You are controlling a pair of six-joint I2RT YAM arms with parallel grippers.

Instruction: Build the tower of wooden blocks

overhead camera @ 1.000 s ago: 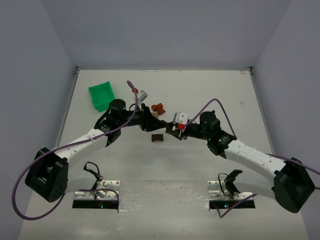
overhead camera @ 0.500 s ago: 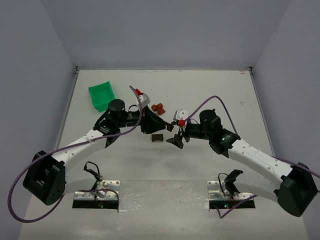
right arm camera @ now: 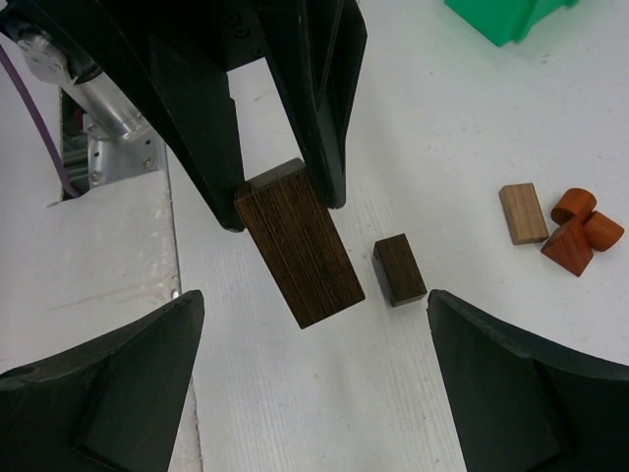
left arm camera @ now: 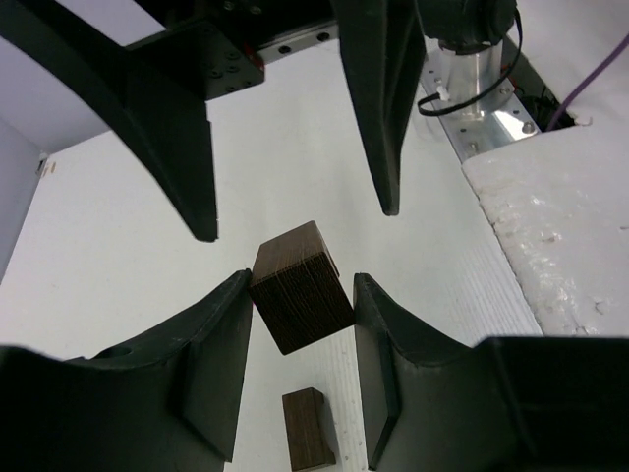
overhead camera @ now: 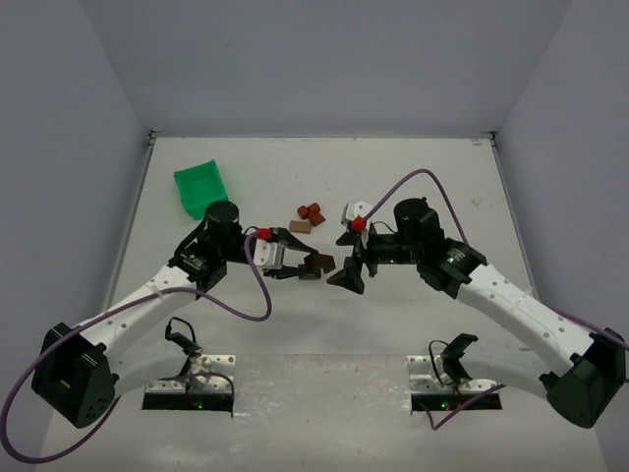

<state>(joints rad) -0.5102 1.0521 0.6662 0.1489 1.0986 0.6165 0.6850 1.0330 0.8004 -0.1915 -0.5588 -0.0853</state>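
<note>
Your left gripper (overhead camera: pixel 307 265) is clenched on the large dark brown rectangular wooden block (left arm camera: pixel 300 287), holding it tilted above the white tabletop (left arm camera: pixel 118 256), over a smaller dark brown wooden block (left arm camera: pixel 308 442) that lies flat. Your right gripper (overhead camera: pixel 352 261) faces it, released, with its fingers spread wide. The reddish-orange wooden pieces (right arm camera: pixel 575 231) and a pale tan wooden block (right arm camera: pixel 523 212) sit close together on the tabletop.
</note>
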